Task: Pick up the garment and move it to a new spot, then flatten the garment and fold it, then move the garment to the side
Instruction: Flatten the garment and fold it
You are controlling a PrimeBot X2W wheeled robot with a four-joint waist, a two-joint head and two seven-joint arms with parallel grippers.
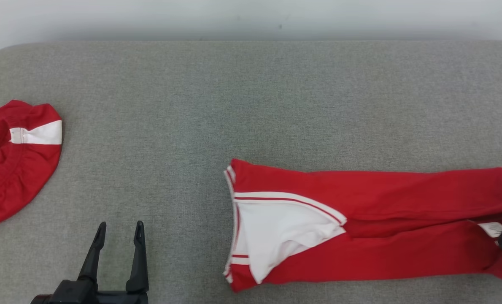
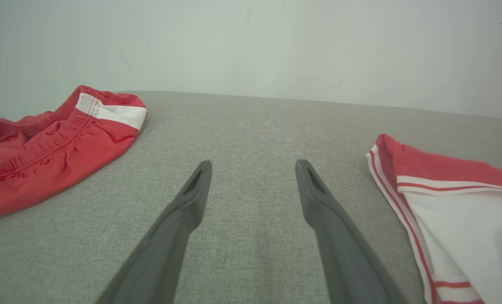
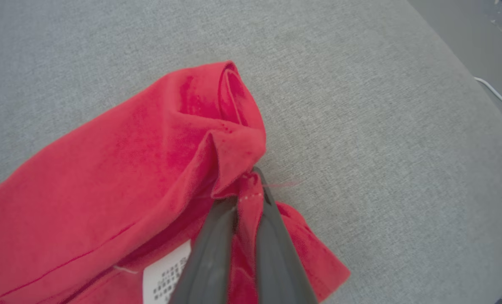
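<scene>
Red-and-white garment [image 1: 360,228] stretched lengthwise near the front edge of the grey surface [image 1: 251,105], reaching the right edge. Right hand [image 3: 246,190] pinched tight on its red end, beside the white label [image 1: 491,229]. Left hand [image 1: 121,226] spread wide, empty, near the front edge. Red shorts [image 1: 19,164] bunched at the left edge.
</scene>
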